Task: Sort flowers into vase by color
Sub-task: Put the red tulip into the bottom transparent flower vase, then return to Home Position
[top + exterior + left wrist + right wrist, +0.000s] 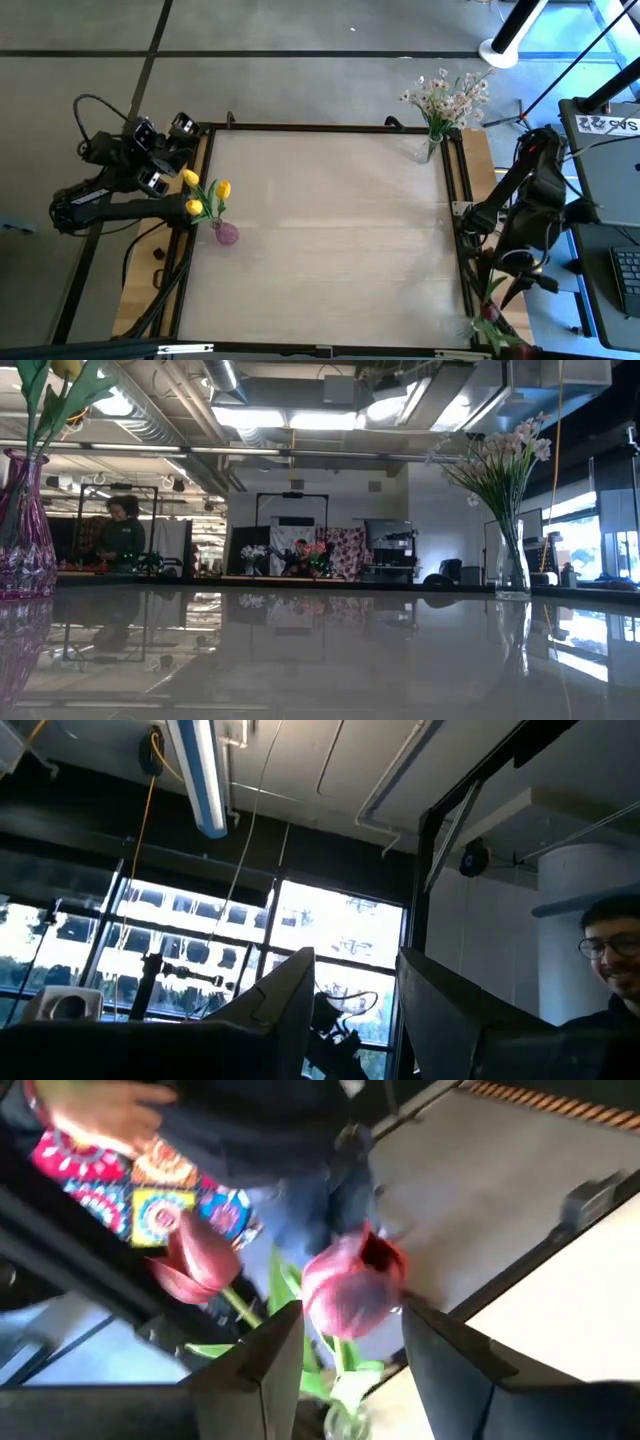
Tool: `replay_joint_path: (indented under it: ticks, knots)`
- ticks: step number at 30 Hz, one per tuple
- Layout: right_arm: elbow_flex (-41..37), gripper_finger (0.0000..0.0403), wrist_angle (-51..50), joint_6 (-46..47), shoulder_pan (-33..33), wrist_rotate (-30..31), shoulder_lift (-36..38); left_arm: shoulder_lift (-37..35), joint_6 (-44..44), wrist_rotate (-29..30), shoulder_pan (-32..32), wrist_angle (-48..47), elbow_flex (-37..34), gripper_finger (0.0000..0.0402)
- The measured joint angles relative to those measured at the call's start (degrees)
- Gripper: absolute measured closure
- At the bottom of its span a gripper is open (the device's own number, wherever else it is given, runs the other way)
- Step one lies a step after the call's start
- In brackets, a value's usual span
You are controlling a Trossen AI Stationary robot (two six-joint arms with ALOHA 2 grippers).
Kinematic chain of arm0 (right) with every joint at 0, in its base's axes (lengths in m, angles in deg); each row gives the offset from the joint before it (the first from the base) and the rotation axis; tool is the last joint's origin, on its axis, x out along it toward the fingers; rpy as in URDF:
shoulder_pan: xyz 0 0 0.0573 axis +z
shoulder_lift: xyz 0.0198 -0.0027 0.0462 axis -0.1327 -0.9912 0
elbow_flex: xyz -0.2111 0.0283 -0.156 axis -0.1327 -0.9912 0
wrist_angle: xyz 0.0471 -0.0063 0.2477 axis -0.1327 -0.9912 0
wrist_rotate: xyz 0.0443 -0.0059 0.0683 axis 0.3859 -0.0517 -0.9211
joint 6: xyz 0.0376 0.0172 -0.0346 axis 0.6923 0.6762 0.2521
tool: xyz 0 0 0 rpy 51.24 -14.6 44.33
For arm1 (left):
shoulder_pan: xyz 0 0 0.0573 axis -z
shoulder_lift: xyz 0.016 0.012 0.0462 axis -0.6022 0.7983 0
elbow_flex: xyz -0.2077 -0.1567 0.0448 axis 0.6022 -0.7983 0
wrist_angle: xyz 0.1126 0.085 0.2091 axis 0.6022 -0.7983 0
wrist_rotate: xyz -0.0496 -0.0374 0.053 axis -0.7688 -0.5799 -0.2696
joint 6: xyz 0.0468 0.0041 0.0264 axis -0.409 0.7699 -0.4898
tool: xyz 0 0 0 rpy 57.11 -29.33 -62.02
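Observation:
Yellow tulips (pixel 205 195) stand in a small purple vase (pixel 226 234) near the table's left edge; the low view shows this vase (pixel 22 530) at the left. White-pink sprays (pixel 445 98) stand in a clear vase (pixel 512 565) at the far right corner. Two dark red tulips (pixel 350 1285) rise from a clear vase (pixel 345 1422) at the near right corner (pixel 490 322). My right gripper (pixel 350 1350) is open, a finger on either side of one red bloom, pointing toward it. My left gripper (pixel 355 1010) is open, raised beside the table's left edge and aimed at the ceiling.
A person's hand (pixel 100 1115) and patterned cloth show just beyond the red tulips, past the table's edge. Another person (pixel 610 960) shows in the left wrist view. The table's frame rail (pixel 455 190) runs along the right side. The wide middle of the table (pixel 330 230) is bare.

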Motion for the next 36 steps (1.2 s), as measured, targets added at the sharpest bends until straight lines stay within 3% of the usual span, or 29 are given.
replay_joint_path:
  ticks: [15,21,28,31,36]
  knots:
    - [1.3,0.0232,6.1,10.2,0.0,4.6,0.5,0.0,-6.0,0.6,0.0,-2.8,0.0,0.0262]
    - [1.3,0.0232,3.1,17.7,0.0,4.5,-0.6,0.0,-6.0,0.6,0.0,-2.8,0.0,0.0262]
    - [1.3,0.0236,-0.3,12.2,0.0,2.2,-2.9,0.0,-5.8,0.6,0.0,-2.8,0.0,0.0262]
    - [1.3,0.0260,0.0,8.3,0.0,0.7,-4.8,0.0,-5.7,0.6,0.0,-2.7,0.0,0.0262]
    - [1.3,0.0338,1.9,7.2,0.0,-2.5,-7.4,0.0,-4.3,0.6,0.0,-2.7,0.0,0.0262]
